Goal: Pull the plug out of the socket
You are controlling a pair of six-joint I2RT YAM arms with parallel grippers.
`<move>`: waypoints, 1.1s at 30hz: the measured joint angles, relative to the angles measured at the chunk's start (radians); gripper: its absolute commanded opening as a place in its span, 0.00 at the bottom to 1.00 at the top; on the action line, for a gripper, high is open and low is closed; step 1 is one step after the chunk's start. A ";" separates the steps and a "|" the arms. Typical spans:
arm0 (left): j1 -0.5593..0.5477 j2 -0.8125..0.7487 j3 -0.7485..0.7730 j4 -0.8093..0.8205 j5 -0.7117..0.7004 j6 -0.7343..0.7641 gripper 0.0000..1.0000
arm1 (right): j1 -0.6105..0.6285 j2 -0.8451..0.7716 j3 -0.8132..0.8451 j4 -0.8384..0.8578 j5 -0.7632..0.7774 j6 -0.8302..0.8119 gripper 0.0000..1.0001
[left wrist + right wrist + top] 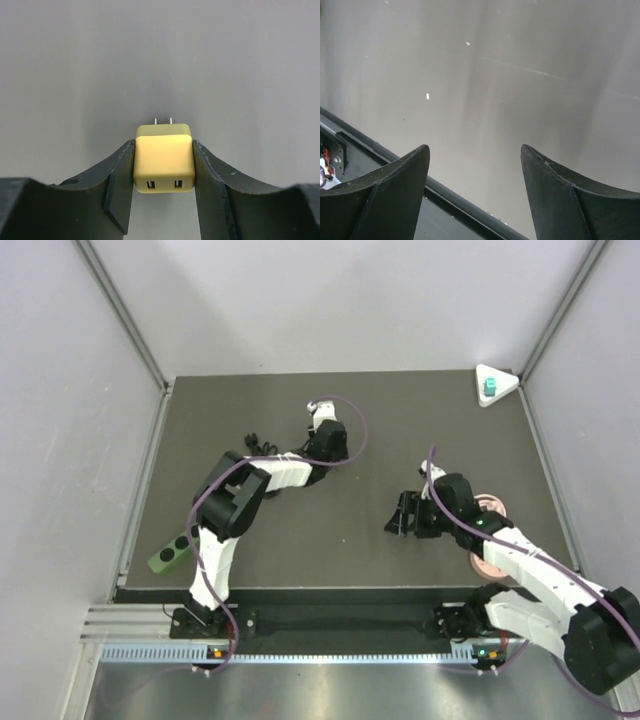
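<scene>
Found the small teal cube plug (489,390) seated in the flat white rounded-triangle plastic socket (507,381) at the dark table's (350,430) far right corner, well apart from both arms. Saw the left end effector (163,150) clamped on a small yellow cube adapter (163,162), and the right end effector (475,155) spread wide and empty, probably free for the pull.

Plug (489,389) on socket (506,380) — far right corner of table (350,440).

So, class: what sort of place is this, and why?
Probably a robot lab test cell: plain grey walls enclose a dark table, two arms are bolted at its near edge, and props include a white socket with a teal plug.
</scene>
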 measured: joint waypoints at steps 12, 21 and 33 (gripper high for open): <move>0.005 0.121 0.080 0.174 -0.073 0.074 0.61 | -0.093 -0.018 -0.019 -0.081 -0.066 -0.051 0.73; 0.005 0.070 0.051 0.095 -0.069 0.099 0.78 | -0.109 -0.058 -0.019 -0.100 -0.077 -0.051 0.73; 0.008 -0.560 -0.196 -0.127 0.226 -0.010 0.70 | -0.116 -0.110 -0.018 -0.156 0.024 -0.024 0.76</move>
